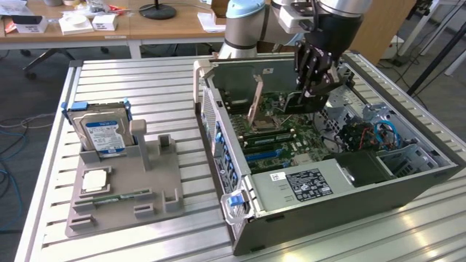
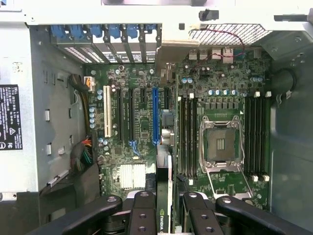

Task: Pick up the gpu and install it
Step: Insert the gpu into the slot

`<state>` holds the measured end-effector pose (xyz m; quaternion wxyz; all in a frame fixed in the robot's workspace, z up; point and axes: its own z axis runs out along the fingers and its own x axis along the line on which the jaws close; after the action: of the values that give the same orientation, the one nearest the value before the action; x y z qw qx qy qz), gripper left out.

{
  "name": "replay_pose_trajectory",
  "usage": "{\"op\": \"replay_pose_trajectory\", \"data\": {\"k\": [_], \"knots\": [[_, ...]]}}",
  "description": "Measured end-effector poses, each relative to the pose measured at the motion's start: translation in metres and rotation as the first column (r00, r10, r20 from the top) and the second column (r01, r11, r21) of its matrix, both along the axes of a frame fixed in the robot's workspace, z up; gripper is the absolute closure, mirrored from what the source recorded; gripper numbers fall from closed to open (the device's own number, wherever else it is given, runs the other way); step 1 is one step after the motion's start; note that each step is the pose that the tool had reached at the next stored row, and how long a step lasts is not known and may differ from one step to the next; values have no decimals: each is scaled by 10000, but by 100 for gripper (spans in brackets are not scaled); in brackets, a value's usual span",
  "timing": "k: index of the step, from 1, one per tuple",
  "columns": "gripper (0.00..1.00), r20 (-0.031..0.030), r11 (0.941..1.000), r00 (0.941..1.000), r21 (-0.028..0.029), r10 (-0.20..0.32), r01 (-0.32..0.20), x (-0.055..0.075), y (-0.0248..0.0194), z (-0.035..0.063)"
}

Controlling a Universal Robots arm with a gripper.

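Observation:
My gripper [image 1: 311, 90] hangs inside the open computer case [image 1: 342, 213], over the motherboard [image 1: 280, 139]. It is shut on the gpu [image 1: 303, 102], a dark card held upright below the fingers. In the wrist view the gpu [image 2: 169, 196] shows edge-on between the two black fingers [image 2: 142, 215], with a green board edge and an NVIDIA label. It hovers above the motherboard [image 2: 142, 127], near the long blue slot [image 2: 155, 115] and beside the memory slots [image 2: 188, 132]. Whether the card touches the board I cannot tell.
A grey fixture [image 1: 124, 185] on the slatted table [image 1: 145, 76] at the exterior view's left holds a hard drive [image 1: 106, 134] with a blue-white label, a memory stick [image 1: 113, 199] and a square chip [image 1: 95, 180]. Inside the case are the power supply [image 1: 306, 183] and the processor socket [image 2: 219, 144].

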<state>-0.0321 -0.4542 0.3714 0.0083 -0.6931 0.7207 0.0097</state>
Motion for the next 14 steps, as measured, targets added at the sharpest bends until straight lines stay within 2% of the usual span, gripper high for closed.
{"op": "replay_pose_trajectory", "data": {"k": [14], "knots": [[74, 0, 10000, 10000, 0, 2, -2, -22, 7, -215]]}}
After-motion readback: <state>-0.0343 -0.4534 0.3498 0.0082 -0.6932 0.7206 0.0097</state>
